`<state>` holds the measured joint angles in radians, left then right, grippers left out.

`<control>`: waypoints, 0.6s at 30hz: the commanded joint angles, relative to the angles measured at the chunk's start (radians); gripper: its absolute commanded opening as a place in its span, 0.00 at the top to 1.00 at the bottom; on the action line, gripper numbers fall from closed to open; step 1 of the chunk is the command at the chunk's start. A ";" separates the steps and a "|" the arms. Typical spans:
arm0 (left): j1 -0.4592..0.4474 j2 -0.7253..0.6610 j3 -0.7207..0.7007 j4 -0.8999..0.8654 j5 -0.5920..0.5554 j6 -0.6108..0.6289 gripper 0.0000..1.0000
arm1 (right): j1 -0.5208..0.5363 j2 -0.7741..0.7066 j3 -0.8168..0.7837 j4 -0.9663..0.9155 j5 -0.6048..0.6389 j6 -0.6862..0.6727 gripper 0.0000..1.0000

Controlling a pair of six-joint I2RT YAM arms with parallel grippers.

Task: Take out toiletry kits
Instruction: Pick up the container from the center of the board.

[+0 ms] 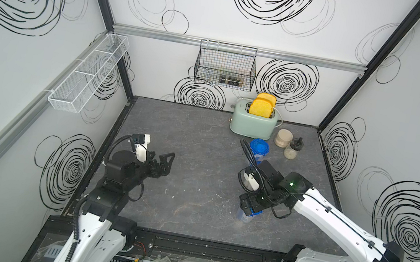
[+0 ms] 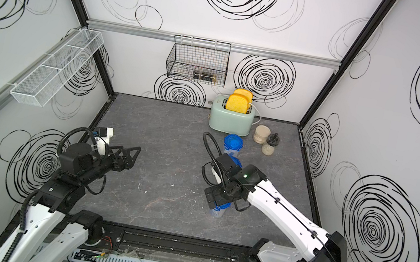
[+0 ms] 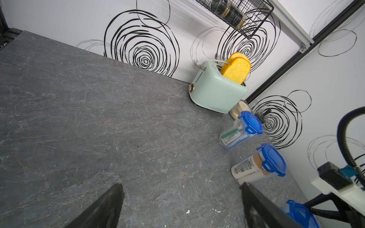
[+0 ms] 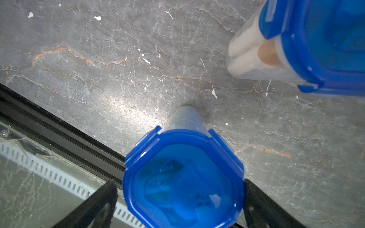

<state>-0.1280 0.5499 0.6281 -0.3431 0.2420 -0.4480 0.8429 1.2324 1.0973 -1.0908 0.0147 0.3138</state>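
Note:
Three clear containers with blue clip lids stand in a row on the right of the table, holding the toiletry kits. The far container (image 1: 259, 147) shows a green-and-white toothpaste tube (image 3: 233, 134). The middle container (image 3: 260, 163) holds cream bottles with tan caps (image 4: 245, 57). My right gripper (image 4: 179, 182) hangs open over the near container's lid (image 4: 183, 154), one finger on each side, with a gap at one finger; its contents are hidden. In a top view it (image 1: 248, 205) covers that container (image 1: 247, 217). My left gripper (image 3: 182, 185) is open and holds nothing above bare table at the left (image 1: 165, 161).
A mint toaster (image 1: 252, 121) with two bread slices stands at the back, with two beige-filled jars (image 1: 282, 138) to its right. A black wire basket (image 1: 226, 66) hangs on the back wall and a white mesh shelf (image 1: 87, 72) on the left wall. The table's front rail (image 4: 59, 126) lies close to the near container.

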 commanded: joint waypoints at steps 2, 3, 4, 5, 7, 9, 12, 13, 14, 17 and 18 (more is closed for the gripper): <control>0.007 0.001 -0.004 0.026 0.005 0.006 0.04 | 0.007 0.019 -0.011 -0.007 0.029 0.011 0.02; 0.007 0.001 -0.004 0.025 0.005 0.006 0.04 | 0.007 0.020 -0.008 -0.008 0.033 0.013 0.02; 0.007 0.001 -0.005 0.025 0.006 0.006 0.04 | 0.008 0.025 -0.006 -0.008 0.033 0.011 0.02; 0.008 0.002 -0.006 0.025 0.007 0.006 0.04 | 0.007 0.028 -0.004 -0.009 0.037 0.012 0.02; 0.007 0.002 -0.006 0.026 0.008 0.006 0.04 | 0.007 0.037 -0.001 -0.012 0.044 0.017 0.02; 0.006 0.002 -0.007 0.026 0.009 0.006 0.04 | 0.008 0.046 0.001 -0.011 0.042 0.018 0.02; 0.005 0.002 -0.007 0.027 0.009 0.006 0.04 | 0.007 0.062 0.006 -0.016 0.046 0.019 0.02; 0.006 0.002 -0.007 0.027 0.009 0.006 0.04 | 0.007 0.066 0.008 -0.015 0.046 0.022 0.02; 0.005 0.002 -0.007 0.026 0.008 0.006 0.04 | 0.008 0.071 0.008 -0.017 0.045 0.022 0.02; 0.005 0.002 -0.006 0.026 0.009 0.006 0.04 | 0.008 0.079 0.001 -0.011 0.048 0.026 0.02; 0.005 0.002 -0.007 0.026 0.008 0.006 0.04 | 0.008 0.081 0.002 -0.011 0.049 0.028 0.02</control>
<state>-0.1280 0.5507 0.6281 -0.3435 0.2440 -0.4480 0.8448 1.2854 1.1046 -1.0676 0.0246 0.3290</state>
